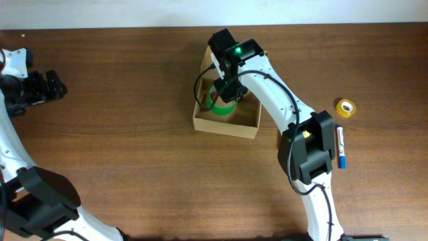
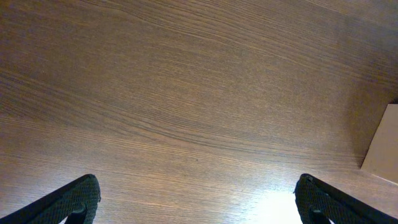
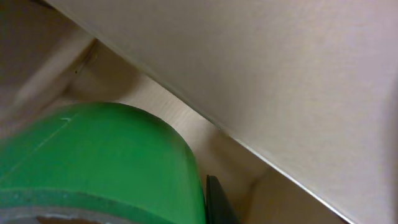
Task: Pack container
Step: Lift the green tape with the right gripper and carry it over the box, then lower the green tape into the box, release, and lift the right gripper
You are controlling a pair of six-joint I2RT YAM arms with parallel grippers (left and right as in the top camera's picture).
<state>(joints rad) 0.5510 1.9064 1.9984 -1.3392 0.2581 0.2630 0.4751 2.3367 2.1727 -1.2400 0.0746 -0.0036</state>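
The left arm is drawn back at the far left, wrist tipped down, and the left gripper has its fingers spread wide apart. The right arm stretches forward with a bent elbow, wrist tipped down, and the right gripper is closed tight.

Even, warm light; wrist views soft.
Overhead sharp, faint arm shadows. White glare on the table at the left wrist view's bottom edge. Green roll and container blurred close-up.
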